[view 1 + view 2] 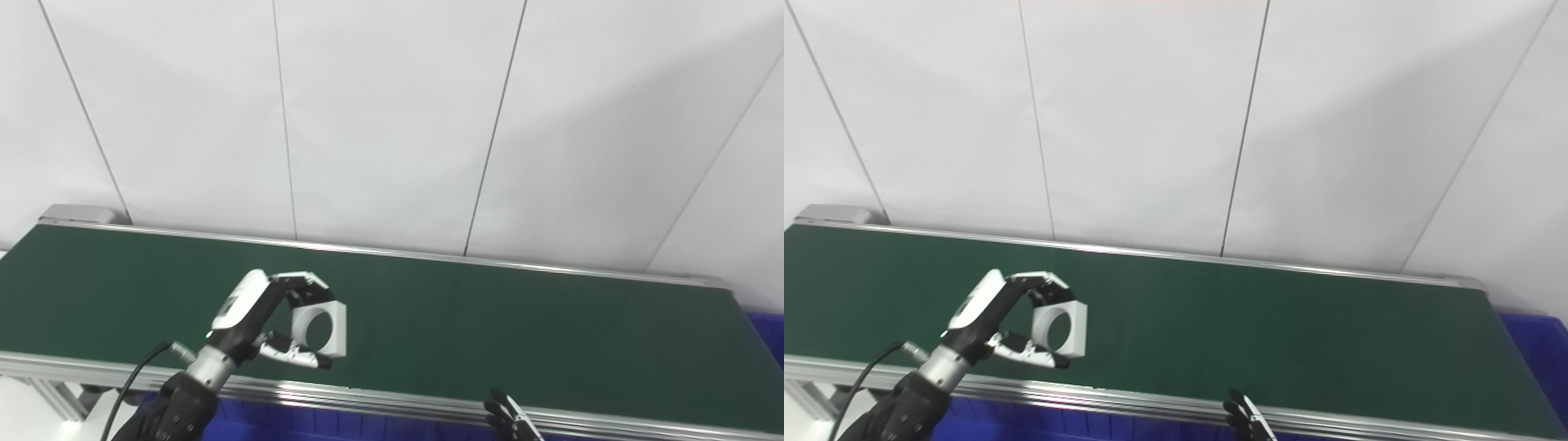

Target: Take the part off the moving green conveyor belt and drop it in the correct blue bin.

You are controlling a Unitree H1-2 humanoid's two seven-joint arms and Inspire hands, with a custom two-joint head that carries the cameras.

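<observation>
A white square block part (321, 329) with a round hole through it is held above the near half of the green conveyor belt (490, 331). My left hand (257, 318) is shut on it, fingers over its top and thumb under its bottom edge. In the right eye view the same part (1061, 331) sits in the left hand (995, 318). Only the dark fingertips of my right hand (508, 419) show at the bottom edge, below the belt's near rail; it is open.
Blue bins lie below the belt's near rail (343, 422) and past its right end (765, 334). An aluminium rail (398, 401) runs along the belt's front. White wall panels stand behind the belt. A black cable (131, 380) trails from the left wrist.
</observation>
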